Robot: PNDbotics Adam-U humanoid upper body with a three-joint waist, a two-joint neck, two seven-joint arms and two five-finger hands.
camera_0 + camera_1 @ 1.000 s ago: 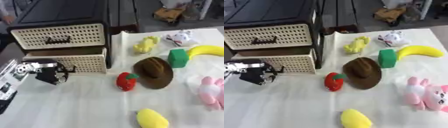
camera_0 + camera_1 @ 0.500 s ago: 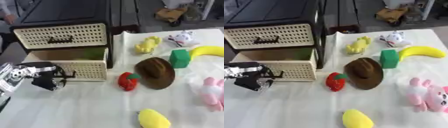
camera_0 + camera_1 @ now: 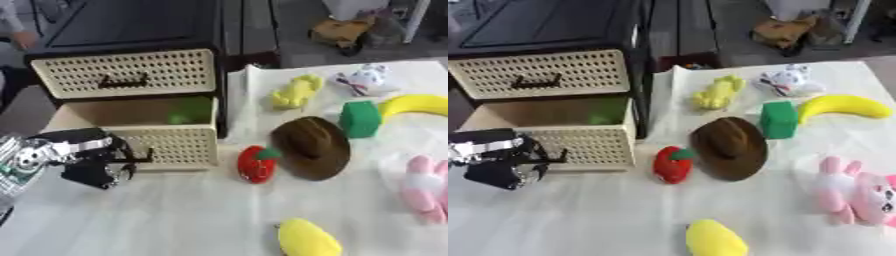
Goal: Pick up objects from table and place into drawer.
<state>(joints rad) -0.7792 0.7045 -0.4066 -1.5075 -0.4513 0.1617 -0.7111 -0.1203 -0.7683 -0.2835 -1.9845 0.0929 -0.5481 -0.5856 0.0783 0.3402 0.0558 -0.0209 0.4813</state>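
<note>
A cream perforated drawer unit (image 3: 122, 75) stands at the back left. Its lower drawer (image 3: 166, 145) is pulled out, and a green thing (image 3: 191, 110) lies in its back right corner. My left hand (image 3: 92, 160) is at the drawer's front, fingers curled round the black handle (image 3: 140, 159). On the white cloth lie a red strawberry toy (image 3: 256, 164), a brown hat (image 3: 311, 146), a green block (image 3: 360, 118), a banana (image 3: 418, 106), a yellow plush (image 3: 296, 92), a white plush (image 3: 365, 80), a pink plush (image 3: 852, 192) and a yellow fruit (image 3: 306, 239). My right hand shows in no view.
The upper drawer (image 3: 127, 74) is closed under the unit's black top. A person's sleeve and hand (image 3: 19, 31) show at the far left edge. A brown bag (image 3: 337, 32) lies on the floor beyond the table. Bare cloth lies in front of the open drawer.
The lower drawer has slid out toward me, drawn by my left hand on its handle. The green thing inside has come into sight. The toys have not moved.
</note>
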